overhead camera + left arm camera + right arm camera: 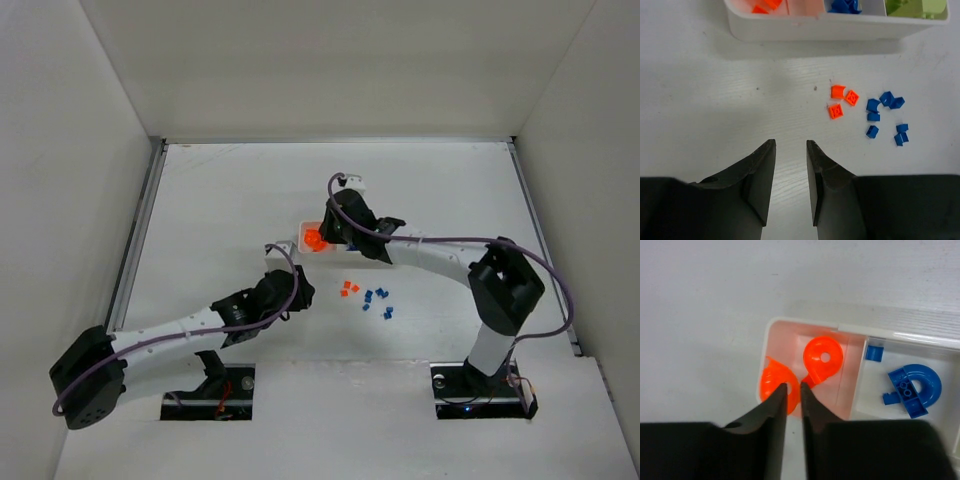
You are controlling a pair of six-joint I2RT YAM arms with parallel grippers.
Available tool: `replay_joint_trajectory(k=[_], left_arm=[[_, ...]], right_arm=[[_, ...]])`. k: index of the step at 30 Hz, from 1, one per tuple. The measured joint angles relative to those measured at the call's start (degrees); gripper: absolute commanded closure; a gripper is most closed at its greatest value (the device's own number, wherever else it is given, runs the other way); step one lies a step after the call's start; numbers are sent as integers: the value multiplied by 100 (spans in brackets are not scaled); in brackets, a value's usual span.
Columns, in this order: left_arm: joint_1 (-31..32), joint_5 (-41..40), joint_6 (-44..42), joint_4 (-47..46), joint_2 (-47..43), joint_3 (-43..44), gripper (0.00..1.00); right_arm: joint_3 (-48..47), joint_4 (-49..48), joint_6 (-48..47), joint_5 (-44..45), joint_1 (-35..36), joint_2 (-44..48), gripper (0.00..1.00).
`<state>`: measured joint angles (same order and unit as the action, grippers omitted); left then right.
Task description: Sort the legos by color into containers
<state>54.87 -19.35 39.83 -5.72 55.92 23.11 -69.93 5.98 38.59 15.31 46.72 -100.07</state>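
The white tray (850, 329) has orange rounded legos in its left compartment, blue ones (915, 387) in the middle and lime-green ones (915, 7) at the right. My right gripper (792, 387) is over the left compartment. Its jaws are nearly together on the edge of an orange rounded lego (771, 385) that overlaps the tray's wall. A second orange lego (822, 357) lies beside it. My left gripper (790, 145) is open and empty above the table, in front of the tray. Three loose orange legos (842, 100) and several dark-blue ones (885, 117) lie to its far right.
In the top view the right arm (440, 255) reaches across and hides most of the tray (283, 248). The loose orange (350, 288) and blue legos (378, 298) lie between the two arms. White walls enclose the table on three sides.
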Motion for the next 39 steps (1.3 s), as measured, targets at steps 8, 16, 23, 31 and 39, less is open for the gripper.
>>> replay_joint_trajectory(k=[8, 16, 23, 31, 39], left_arm=[[824, 31, 28, -387, 1049, 407, 64], [2006, -144, -297, -955, 2697, 1423, 62], [2188, -492, -603, -992, 3578, 1869, 61], [2052, -817, -824, -990, 3978, 2094, 60], [1888, -859, -1062, -1123, 4356, 2280, 70]], right_arm=[[487, -85, 24, 256, -105, 385, 62], [2424, -68, 118, 658, -267, 2870, 77], [3528, 96, 461, 876, -372, 4076, 70], [3759, 146, 625, 887, -363, 4229, 63], [3901, 85, 691, 911, -350, 4227, 62]])
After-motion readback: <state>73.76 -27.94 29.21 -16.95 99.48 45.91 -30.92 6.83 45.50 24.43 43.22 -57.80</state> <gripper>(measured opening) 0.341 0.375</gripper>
